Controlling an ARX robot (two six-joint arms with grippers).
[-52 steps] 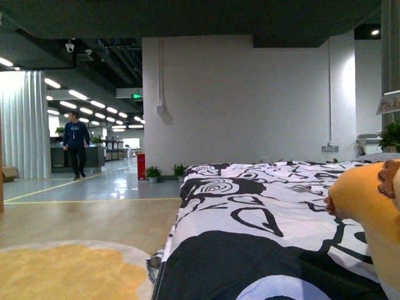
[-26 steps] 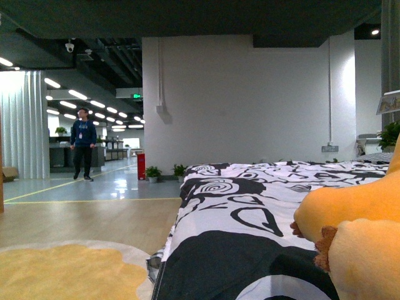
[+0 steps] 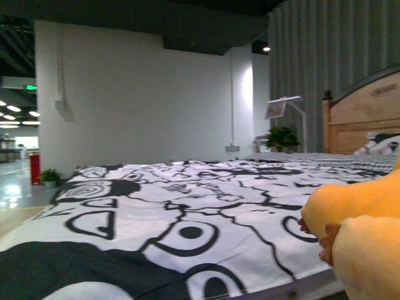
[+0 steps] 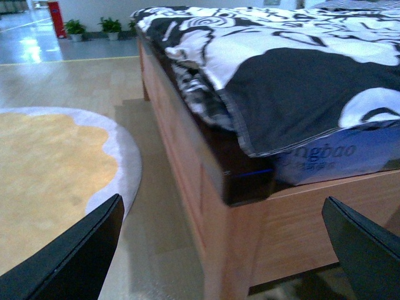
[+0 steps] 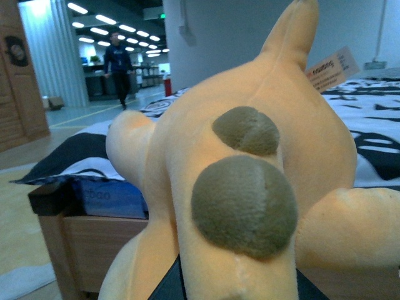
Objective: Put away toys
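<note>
The plush toy [image 3: 365, 219] hangs close by the near edge of the bed [image 3: 187, 206], lifted for carrying. The right fingers [image 5: 170, 284] are mostly hidden beneath it and seem clamped on it. The left fingers [image 4: 75, 256] stand apart, empty, near the bed's corner.

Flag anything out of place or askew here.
The plush animal hangs in front of the foot end of the bed, close to the right wrist camera, not put away. The black-and-white bedcover is bunched at the bed's corner, baring the blue mattress side. Nothing looks damaged or spilled.
</note>
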